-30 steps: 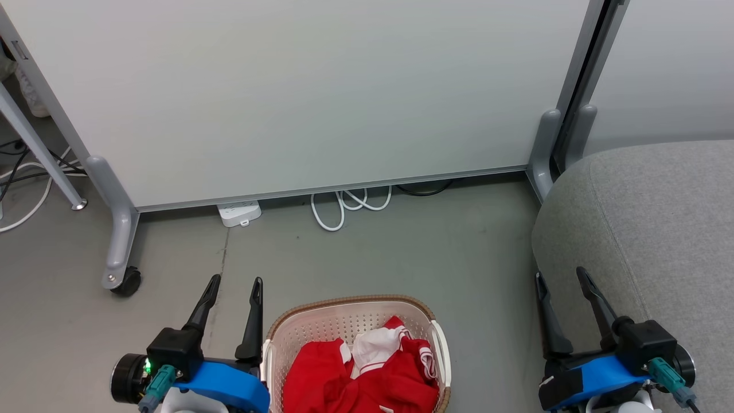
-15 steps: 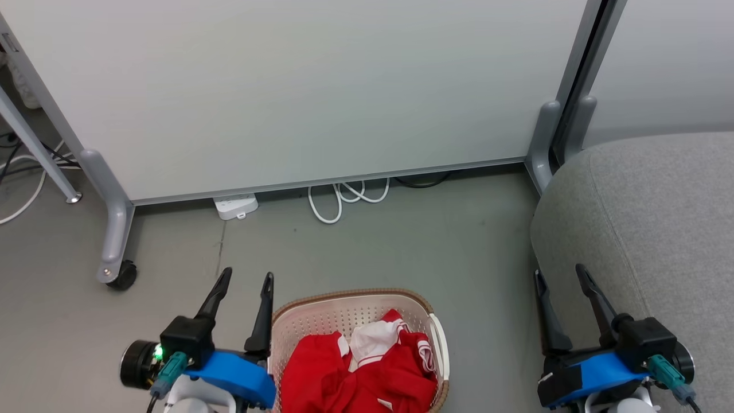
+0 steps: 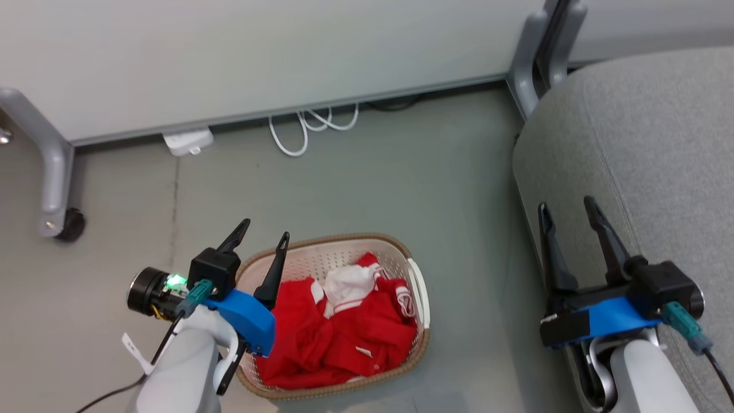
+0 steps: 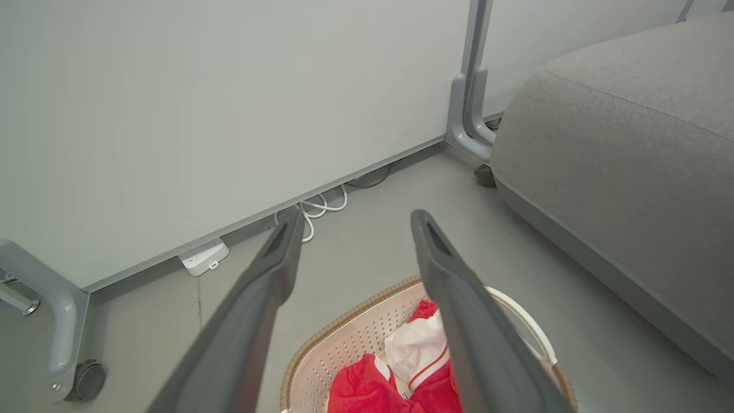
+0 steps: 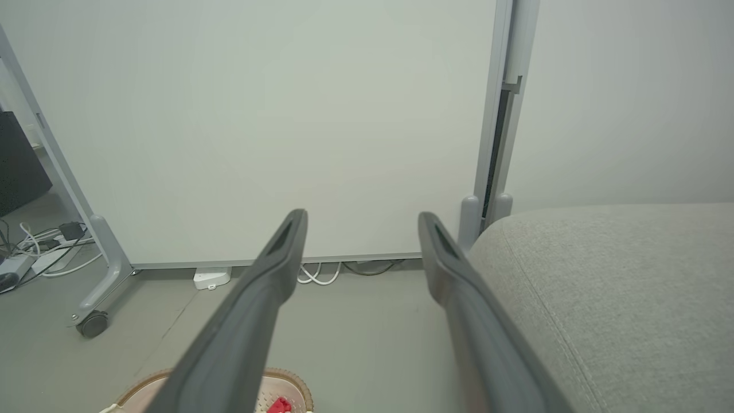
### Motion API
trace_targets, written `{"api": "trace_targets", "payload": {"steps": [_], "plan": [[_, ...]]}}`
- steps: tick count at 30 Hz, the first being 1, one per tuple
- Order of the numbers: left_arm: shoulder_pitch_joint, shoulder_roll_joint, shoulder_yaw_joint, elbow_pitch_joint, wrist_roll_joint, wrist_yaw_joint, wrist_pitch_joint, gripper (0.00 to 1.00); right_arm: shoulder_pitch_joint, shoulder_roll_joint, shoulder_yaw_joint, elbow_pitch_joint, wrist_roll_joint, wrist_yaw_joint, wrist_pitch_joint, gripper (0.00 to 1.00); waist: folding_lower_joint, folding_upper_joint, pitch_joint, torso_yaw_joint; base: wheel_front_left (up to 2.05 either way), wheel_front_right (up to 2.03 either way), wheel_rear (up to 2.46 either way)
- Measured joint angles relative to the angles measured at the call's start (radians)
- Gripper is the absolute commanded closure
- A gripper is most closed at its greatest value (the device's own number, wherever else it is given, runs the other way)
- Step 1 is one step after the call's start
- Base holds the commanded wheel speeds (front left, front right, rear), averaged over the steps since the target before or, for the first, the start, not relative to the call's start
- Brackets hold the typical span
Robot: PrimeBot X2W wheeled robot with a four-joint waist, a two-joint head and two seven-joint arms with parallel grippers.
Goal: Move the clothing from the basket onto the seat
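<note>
Red clothing [image 3: 338, 332] with white panels lies heaped in the cream basket [image 3: 416, 287] on the floor; it also shows as clothing [image 4: 401, 378] in the basket [image 4: 338, 350] in the left wrist view. My left gripper [image 3: 264, 229] hangs open over the basket's left rim, empty, and appears as the left gripper [image 4: 355, 221] in its own view. The right gripper [image 3: 565, 203] is open and empty at the left edge of the grey seat [image 3: 642, 132], and the right gripper [image 5: 361, 221] points at the white panel.
A white partition panel [image 3: 229, 51] on grey wheeled feet [image 3: 54, 189] stands behind. A power strip [image 3: 186, 142] and looped white cable [image 3: 304, 129] lie at its base. Grey floor [image 3: 373, 178] lies between basket and seat.
The head camera has tilted down and turned, so the whole picture shifted up and left. My left gripper has moved in over the basket's left rim. Both grippers stay open.
</note>
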Motion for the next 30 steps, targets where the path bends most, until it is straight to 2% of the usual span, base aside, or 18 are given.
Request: {"api": "trace_targets", "payload": {"steps": [8,19,30], "plan": [[-0.143,0.033,-0.129,0.190,0.015,-0.003,0.000,0.00,-0.096,-0.002,0.013,-0.024,0.008,0.000,0.000,0.00,0.0001,0.0000,0.137,-0.053,0.00,0.00,0.00],[-0.281,0.064,-0.326,0.428,-0.052,-0.005,0.007,0.00,-0.181,0.006,0.006,-0.051,0.019,0.000,0.000,0.00,0.0001,0.0000,0.307,-0.119,0.00,0.00,0.00],[-0.381,0.108,-0.494,0.549,-0.069,-0.006,0.113,0.00,-0.234,0.020,-0.004,-0.077,0.037,0.000,0.000,0.00,0.0001,0.0000,0.457,-0.172,0.00,0.00,0.00]]}}
